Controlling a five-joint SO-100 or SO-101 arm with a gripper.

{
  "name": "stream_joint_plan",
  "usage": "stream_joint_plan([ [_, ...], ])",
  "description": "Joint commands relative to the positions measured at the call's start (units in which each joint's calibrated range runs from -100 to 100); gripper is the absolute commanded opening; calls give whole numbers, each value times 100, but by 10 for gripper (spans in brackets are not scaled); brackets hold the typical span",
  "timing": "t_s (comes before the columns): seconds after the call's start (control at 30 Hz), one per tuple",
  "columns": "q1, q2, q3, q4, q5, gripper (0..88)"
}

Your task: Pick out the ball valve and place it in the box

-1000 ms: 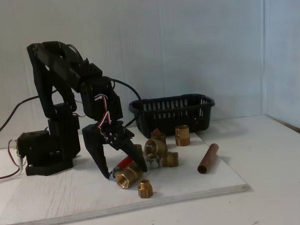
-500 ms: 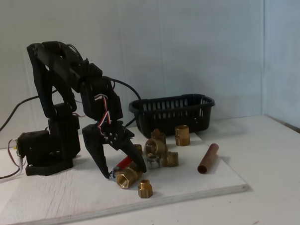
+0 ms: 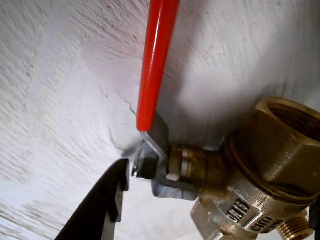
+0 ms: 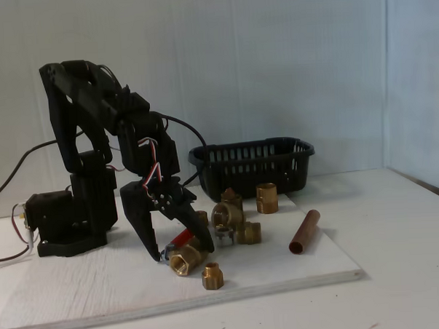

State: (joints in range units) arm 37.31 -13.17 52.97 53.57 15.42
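Ball valve (image 3: 260, 175) body stamped "DN15", approx.

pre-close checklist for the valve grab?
1. End effector open, down at the board: ok.
2. Valve sits between its fingers in the fixed view: ok.
3. Finger against the valve: not ok, wrist view shows a gap by the lever bracket.
4. Second finger's contact: cannot tell.
5. Small fitting close in front of the valve, may get bumped: cannot tell.
6. Box upright behind the fittings, rim unobstructed: ok.
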Motion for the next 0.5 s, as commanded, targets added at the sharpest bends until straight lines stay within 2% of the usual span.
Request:
stream_joint_plan([
  [0.0, -4, -18, -27, -6, 11, 356],
  [0.2, -11, -18, -27, -6, 11, 247],
  [0.47, -34, -18, -27, -6, 5, 239],
])
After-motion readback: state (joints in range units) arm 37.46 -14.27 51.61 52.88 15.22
